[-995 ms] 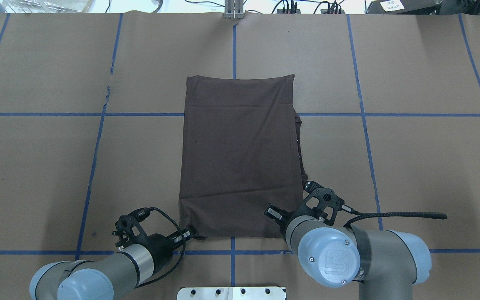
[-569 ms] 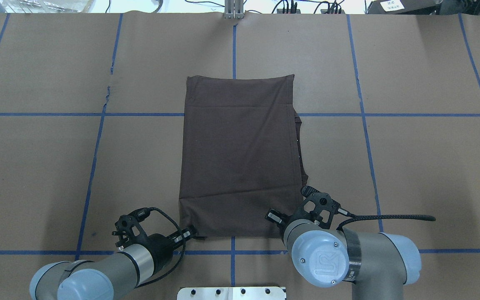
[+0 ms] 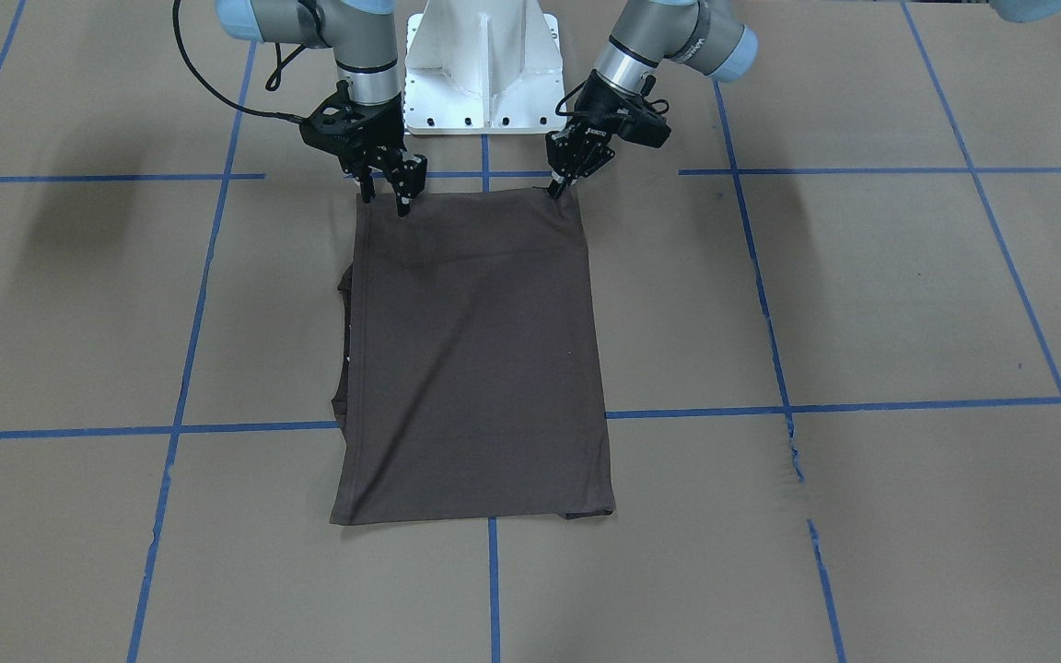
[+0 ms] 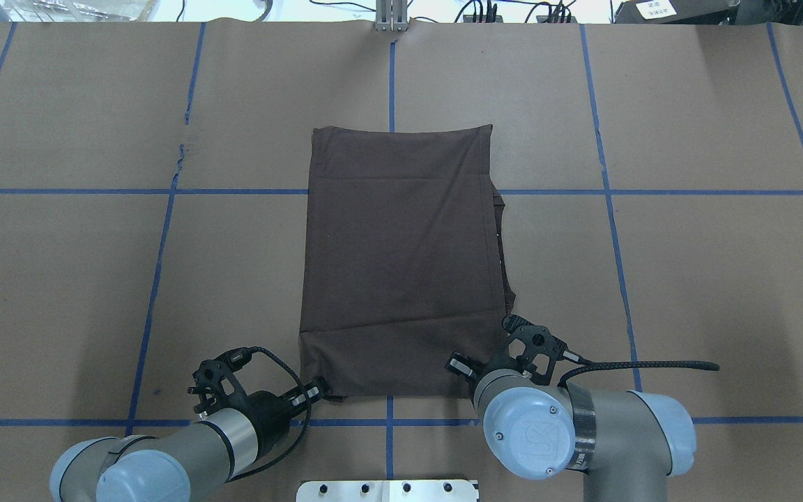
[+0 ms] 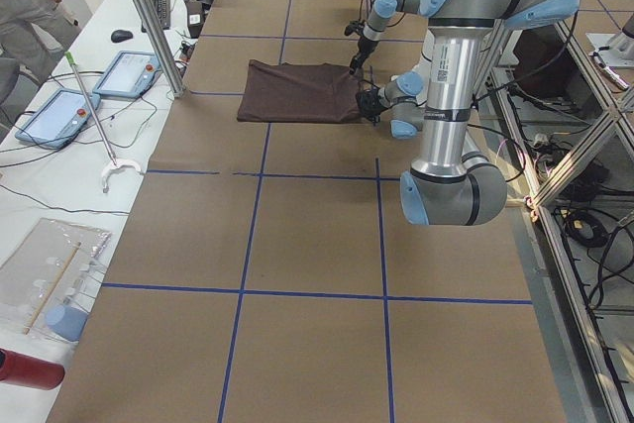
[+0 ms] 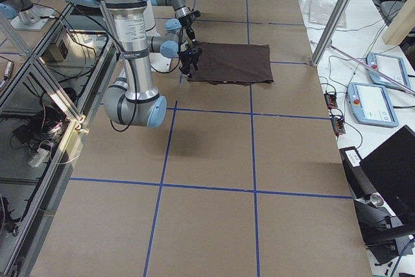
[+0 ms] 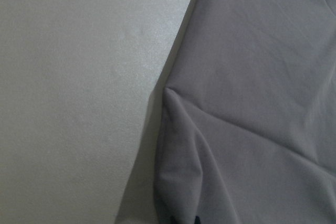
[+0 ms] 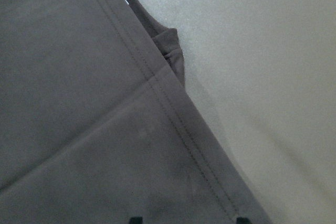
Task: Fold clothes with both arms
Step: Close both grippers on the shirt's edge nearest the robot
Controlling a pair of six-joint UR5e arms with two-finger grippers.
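The dark grey-brown T-shirt (image 4: 401, 258) lies flat on the table, folded into a long rectangle, with a sleeve edge peeking out on its right side (image 4: 504, 244). In the front-facing view my left gripper (image 3: 553, 191) is shut on the shirt's (image 3: 471, 359) near left corner. The left wrist view shows the cloth (image 7: 252, 103) puckered toward the fingertips. My right gripper (image 3: 384, 203) is open, its fingers spread just over the near right corner. The right wrist view shows the hem seam (image 8: 173, 114) between them.
The white pedestal base (image 3: 482, 83) stands just in front of the shirt's near edge. Blue tape lines cross the brown table cover. In the exterior left view a side bench holds tablets (image 5: 124, 74), with a metal post (image 5: 149, 17) at the table edge.
My right arm has come down a little, with its gripper over the shirt's near right corner. The left arm and the shirt have not moved.
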